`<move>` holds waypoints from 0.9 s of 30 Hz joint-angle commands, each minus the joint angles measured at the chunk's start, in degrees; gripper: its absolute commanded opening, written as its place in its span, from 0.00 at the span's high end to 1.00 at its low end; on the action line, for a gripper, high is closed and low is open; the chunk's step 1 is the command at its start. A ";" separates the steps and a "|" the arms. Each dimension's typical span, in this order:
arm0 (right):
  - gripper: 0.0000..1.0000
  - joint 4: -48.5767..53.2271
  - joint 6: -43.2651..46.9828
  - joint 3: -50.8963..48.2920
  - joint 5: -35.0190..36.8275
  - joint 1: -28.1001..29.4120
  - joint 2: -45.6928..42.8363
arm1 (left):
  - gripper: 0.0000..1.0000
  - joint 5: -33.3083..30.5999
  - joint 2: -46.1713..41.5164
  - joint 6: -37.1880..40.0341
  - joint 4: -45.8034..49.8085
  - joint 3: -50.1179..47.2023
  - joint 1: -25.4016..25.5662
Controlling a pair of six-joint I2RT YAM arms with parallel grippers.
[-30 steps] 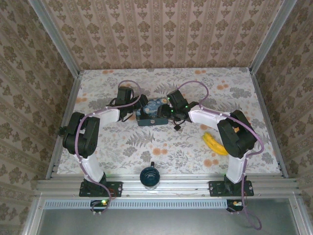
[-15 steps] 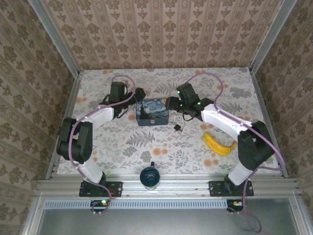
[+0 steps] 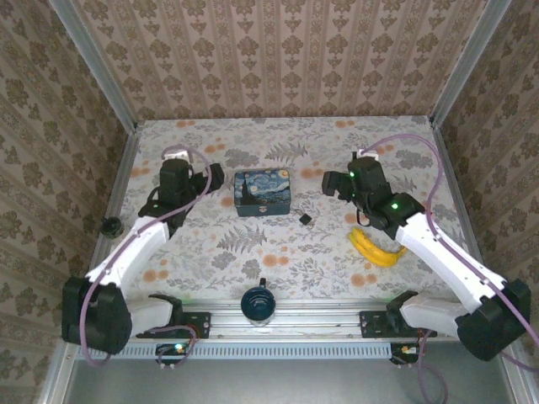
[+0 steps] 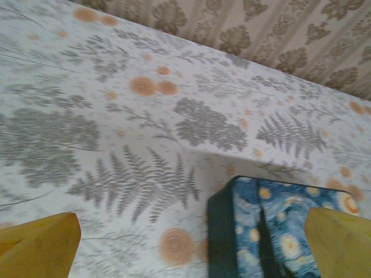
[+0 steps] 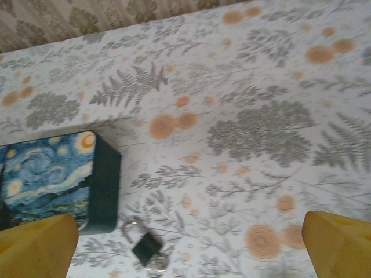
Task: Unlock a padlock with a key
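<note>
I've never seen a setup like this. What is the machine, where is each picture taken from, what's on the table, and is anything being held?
The machine is two robot arms bolted at the table's near edge: the left arm and the right arm. The wide picture looks down from above and behind them. The other two pictures come from a camera on each wrist. The yellow shapes in their bottom corners are that gripper's own fingers.

On the floral table lie a blue box printed with a starry night, a tiny black padlock, a yellow banana and a dark blue mug.

The left gripper and the right gripper are both open and hold nothing.
</note>
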State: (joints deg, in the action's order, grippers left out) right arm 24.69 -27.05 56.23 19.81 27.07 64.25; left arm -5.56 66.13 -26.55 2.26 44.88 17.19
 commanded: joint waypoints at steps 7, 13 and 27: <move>0.00 -6.34 8.33 -11.50 12.79 -0.87 -11.21 | 0.00 -14.68 -13.42 13.19 -6.59 -12.27 -1.02; 0.00 -21.43 19.28 -22.60 14.89 -1.53 -15.26 | 0.00 -19.89 -13.78 21.31 -19.05 -21.11 -1.82; 0.00 -41.74 26.80 -34.31 11.02 -8.70 -12.42 | 0.00 -11.26 2.72 31.98 -46.74 -28.39 -8.60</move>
State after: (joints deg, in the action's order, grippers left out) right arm -9.08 -1.63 23.83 32.32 20.08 51.66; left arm -20.67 65.45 1.39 -33.21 17.98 9.93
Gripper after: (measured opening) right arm 0.999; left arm 0.999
